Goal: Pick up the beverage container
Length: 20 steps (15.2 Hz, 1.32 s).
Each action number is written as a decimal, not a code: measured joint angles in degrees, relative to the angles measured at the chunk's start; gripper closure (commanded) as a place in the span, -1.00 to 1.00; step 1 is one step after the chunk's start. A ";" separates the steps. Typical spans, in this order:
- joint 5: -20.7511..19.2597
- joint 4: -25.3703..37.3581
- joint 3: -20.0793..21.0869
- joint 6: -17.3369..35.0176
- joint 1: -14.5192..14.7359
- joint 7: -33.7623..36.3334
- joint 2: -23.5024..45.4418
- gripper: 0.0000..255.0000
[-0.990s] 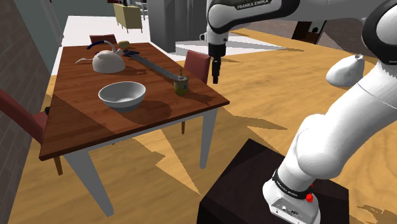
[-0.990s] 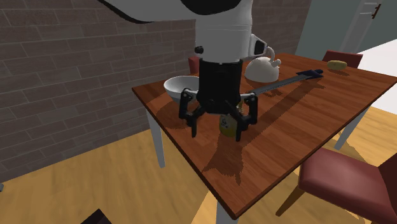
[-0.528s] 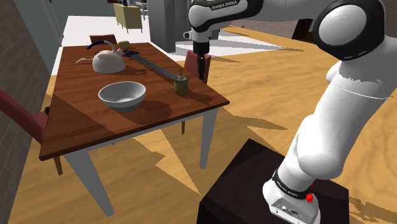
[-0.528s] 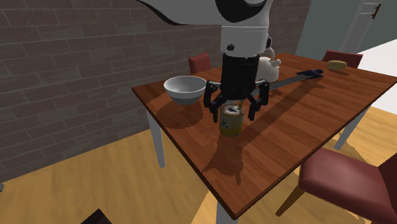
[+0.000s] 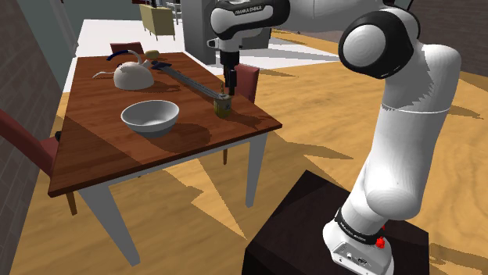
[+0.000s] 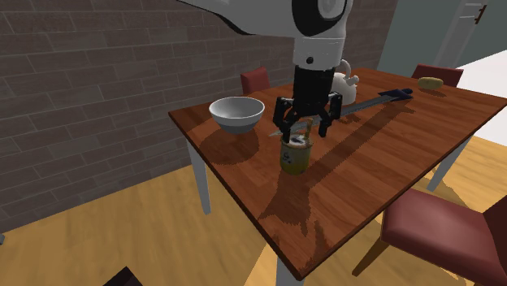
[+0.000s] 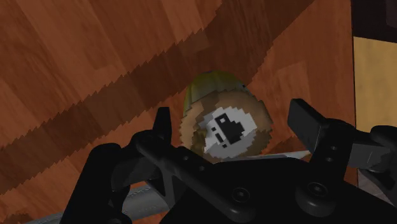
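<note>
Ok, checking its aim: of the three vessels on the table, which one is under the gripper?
The small olive-green can, upright just below the open gripper. The white bowl and white kettle stand farther off, clear of it.

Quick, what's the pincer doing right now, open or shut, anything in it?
Pincer: open, holding nothing; its fingers are spread just over the olive-green can, not touching it.

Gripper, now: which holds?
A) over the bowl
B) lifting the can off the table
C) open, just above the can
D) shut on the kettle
C: the gripper hangs open just above the can, which stands on the table. In the wrist view its fingers stand apart on either side of the can's top.
</note>
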 measured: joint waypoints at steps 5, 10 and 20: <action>0.21 -3.38 0.04 3.87 -0.07 -0.52 0.48 -1.00; 0.29 -3.99 0.04 4.80 -0.12 -0.63 0.70 1.00; 0.19 -3.15 0.07 3.60 -0.01 -0.44 0.41 1.00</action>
